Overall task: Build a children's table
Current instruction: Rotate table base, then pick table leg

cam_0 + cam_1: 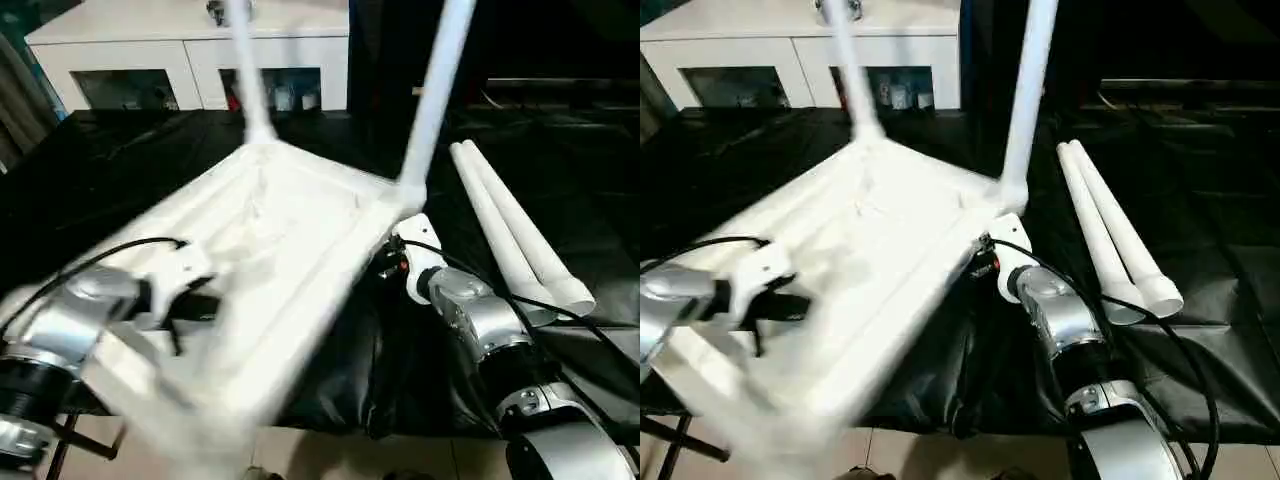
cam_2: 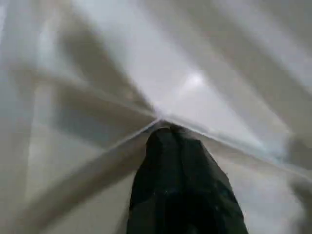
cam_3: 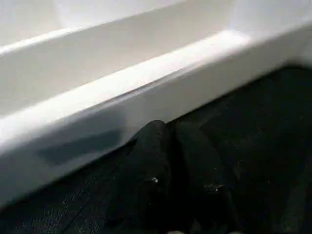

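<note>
While the white plastic rectangular tabletop (image 1: 270, 260) lies ribbed underside up and tilted over the black sheet-covered work surface (image 1: 120, 170), the head views show two white tapered tube legs (image 1: 435, 95) standing in its far corner sockets, two loose white tube legs (image 1: 510, 225) lying side by side just to its right, and a white cabinet (image 1: 190, 45) behind. From the left wrist, the left gripper (image 2: 168, 134) is clenched, its black tip against a rib junction of the underside. From the right wrist, the right gripper (image 3: 168, 134) sits with its fingers pressed together and holding nothing, just below the tabletop's outer rim, over the black sheet.
</note>
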### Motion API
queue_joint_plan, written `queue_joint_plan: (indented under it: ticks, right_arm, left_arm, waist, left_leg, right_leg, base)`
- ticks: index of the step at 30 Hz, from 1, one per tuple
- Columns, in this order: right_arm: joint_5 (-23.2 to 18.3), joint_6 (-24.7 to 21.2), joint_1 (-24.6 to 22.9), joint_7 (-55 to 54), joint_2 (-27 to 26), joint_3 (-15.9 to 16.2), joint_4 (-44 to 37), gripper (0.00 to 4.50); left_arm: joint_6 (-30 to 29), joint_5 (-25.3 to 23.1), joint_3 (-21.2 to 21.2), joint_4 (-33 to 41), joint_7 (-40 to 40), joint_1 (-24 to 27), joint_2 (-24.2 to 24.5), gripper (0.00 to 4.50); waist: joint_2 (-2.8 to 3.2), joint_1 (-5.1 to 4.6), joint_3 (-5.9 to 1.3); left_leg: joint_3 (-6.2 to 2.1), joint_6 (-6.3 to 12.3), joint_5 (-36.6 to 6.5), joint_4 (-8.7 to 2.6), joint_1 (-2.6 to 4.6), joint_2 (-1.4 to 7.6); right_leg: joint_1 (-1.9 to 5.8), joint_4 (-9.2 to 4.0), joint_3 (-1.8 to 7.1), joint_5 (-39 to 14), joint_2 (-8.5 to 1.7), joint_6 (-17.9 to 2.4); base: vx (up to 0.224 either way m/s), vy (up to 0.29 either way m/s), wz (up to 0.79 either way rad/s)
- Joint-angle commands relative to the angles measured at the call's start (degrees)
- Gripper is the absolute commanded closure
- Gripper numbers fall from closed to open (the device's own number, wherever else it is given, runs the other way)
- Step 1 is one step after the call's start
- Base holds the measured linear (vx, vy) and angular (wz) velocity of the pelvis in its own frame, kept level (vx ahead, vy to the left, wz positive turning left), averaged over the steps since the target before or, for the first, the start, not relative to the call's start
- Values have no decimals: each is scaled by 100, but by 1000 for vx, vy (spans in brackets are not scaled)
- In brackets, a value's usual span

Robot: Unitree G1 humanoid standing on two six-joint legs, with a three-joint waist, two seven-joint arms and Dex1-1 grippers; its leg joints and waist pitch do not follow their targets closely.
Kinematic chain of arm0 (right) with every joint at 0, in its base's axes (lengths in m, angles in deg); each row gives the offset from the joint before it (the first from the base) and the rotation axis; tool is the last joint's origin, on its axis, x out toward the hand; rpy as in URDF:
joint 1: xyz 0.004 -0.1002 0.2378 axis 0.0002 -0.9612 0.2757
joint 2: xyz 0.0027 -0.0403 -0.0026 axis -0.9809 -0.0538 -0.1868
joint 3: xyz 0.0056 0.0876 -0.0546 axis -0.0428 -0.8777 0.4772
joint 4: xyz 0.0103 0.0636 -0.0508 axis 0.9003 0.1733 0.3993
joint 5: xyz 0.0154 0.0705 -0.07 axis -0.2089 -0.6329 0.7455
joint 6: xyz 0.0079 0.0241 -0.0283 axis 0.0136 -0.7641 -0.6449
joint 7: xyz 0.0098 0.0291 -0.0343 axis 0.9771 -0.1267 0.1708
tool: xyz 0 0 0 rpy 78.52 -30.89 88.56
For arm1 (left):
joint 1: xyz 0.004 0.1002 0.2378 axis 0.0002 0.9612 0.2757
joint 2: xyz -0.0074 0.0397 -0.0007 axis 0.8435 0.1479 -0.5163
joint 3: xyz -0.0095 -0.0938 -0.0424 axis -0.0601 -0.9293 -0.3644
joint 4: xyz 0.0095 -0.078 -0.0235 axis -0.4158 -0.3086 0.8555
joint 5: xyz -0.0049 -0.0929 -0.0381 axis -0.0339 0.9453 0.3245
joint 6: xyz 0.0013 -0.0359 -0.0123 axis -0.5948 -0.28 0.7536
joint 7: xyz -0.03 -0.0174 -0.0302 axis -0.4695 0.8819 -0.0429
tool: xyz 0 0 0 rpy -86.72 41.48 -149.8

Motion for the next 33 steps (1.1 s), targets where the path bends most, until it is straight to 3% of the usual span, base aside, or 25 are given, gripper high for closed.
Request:
queue_joint_plan:
  ticks: [1,7,8,9,10,11,13,17,19,20,21,22,24,26,28,29,31,33]
  right_arm:
    - [9,153,142,140,-143,87,56,445]
    - [20,335,120,322,-152,115,25,448]
    - [27,357,116,305,-142,114,5,448]
    - [30,384,124,270,-123,90,-14,448]
    - [23,402,131,251,-105,64,-36,448]
    - [3,392,154,176,-70,-16,-101,448]
    - [-37,359,186,66,-25,-147,-198,448]
    - [-217,236,186,-64,115,-482,-637,448]
    - [-323,113,169,-112,161,-628,-835,448]
    - [-412,-6,107,-95,250,-748,-1098,448]
    - [-419,-19,99,-107,260,-767,-1127,448]
    - [-442,-83,65,-161,302,-855,-1258,448]
    - [-433,-156,-15,-252,366,-946,-1429,420]
    - [-429,-250,-132,-311,441,-1018,-1671,408]
    - [-444,-367,-234,-323,513,-1078,-1880,387]
    - [-425,-368,-262,-331,546,-1079,-1930,374]
    - [-403,-399,-328,-325,631,-1105,-1991,365]
    - [-446,-511,-376,-313,668,-1152,-2059,342]
  left_arm:
    - [0,193,161,250,173,-136,-211,450]
    - [425,-172,487,-488,-260,-490,-908,450]
    - [517,-238,509,-656,-403,-559,-1018,450]
    - [640,-322,521,-872,-605,-647,-1143,450]
    - [713,-369,512,-1049,-760,-718,-1243,450]
    - [828,-462,501,-1326,-1012,-828,-1346,450]
    - [982,-617,505,-1701,-1366,-977,-1451,450]
    - [1356,-1011,522,-2490,-2244,-1336,-1558,450]
    - [1518,-1069,404,-2797,-2626,-1501,-1658,450]
    - [1601,-897,77,-3133,-3164,-1716,-1890,450]
    - [1639,-873,30,-3184,-3259,-1747,-1926,450]
    - [1858,-778,-173,-3467,-3702,-1908,-2092,450]
    - [2063,-756,-312,-3873,-4272,-2098,-2263,450]
    - [2282,-774,-383,-4276,-4802,-2277,-2402,450]
    - [2458,-726,-480,-4538,-5169,-2425,-2515,450]
    - [2499,-706,-513,-4614,-5202,-2473,-2559,450]
    - [2598,-725,-523,-4729,-5281,-2556,-2650,450]
    - [2726,-786,-542,-4848,-5327,-2619,-2711,450]
  waist:
    - [2,15,-379]
    - [43,-39,-375]
    - [22,-42,-364]
    - [52,-44,-358]
    - [25,-51,-350]
    - [51,-50,-345]
    - [30,-56,-332]
    - [18,-83,-333]
    - [4,-72,-336]
    - [-3,-71,-331]
    - [-12,-70,-333]
    - [-27,-38,-352]
    - [-44,-32,-366]
    - [-22,-17,-385]
    - [-47,6,-410]
    - [2,6,-428]
    - [-30,7,-446]
    - [8,13,-477]
  left_leg:
    - [-111,24,-1270,-418,127,255]
    - [-121,-16,-1503,-414,149,240]
    - [-124,-32,-1583,-417,149,234]
    - [-129,-56,-1700,-420,167,237]
    - [-133,-69,-1811,-426,168,232]
    - [-140,-84,-1858,-429,172,228]
    - [-150,-122,-2086,-431,210,223]
    - [-199,-90,-2114,-451,162,216]
    - [-180,-61,-2114,-430,210,203]
    - [-174,-30,-2051,-430,183,190]
    - [-175,-15,-1991,-428,161,180]
    - [-170,24,-1877,-418,171,189]
    - [-177,61,-1752,-414,146,191]
    - [-166,139,-1579,-393,130,185]
    - [-171,209,-1404,-384,106,189]
    - [-173,249,-1245,-365,97,189]
    - [-163,358,-1011,-336,60,177]
    - [-166,487,-750,-304,67,184]
  right_leg:
    - [302,-295,235,-888,-302,-1562]
    - [298,-356,234,-1297,-286,-1421]
    - [303,-381,227,-1438,-279,-1368]
    - [289,-401,230,-1600,-286,-1326]
    - [291,-426,225,-1801,-285,-1262]
    - [286,-435,220,-1898,-285,-1232]
    - [261,-490,210,-2262,-277,-1099]
    - [289,-538,180,-2711,-292,-786]
    - [247,-577,178,-2758,-270,-749]
    - [255,-573,173,-2722,-257,-756]
    - [278,-568,164,-2699,-257,-747]
    - [262,-572,166,-2623,-262,-760]
    - [282,-555,163,-2447,-265,-811]
    - [284,-523,165,-2057,-252,-893]
    - [321,-497,164,-1766,-263,-934]
    - [335,-460,163,-1446,-260,-1026]
    - [363,-422,158,-1047,-264,-1150]
    - [370,-369,156,-601,-261,-1292]
  base:
    - [0,0,0]
    - [0,0,0]
    - [0,0,0]
    - [0,0,0]
    - [0,0,0]
    - [0,0,0]
    - [0,0,0]
    - [0,0,0]
    - [0,0,0]
    - [0,0,0]
    - [0,0,0]
    - [0,0,0]
    - [0,0,0]
    - [0,0,0]
    - [0,0,0]
    - [0,0,0]
    - [63,11,-1]
    - [57,8,0]
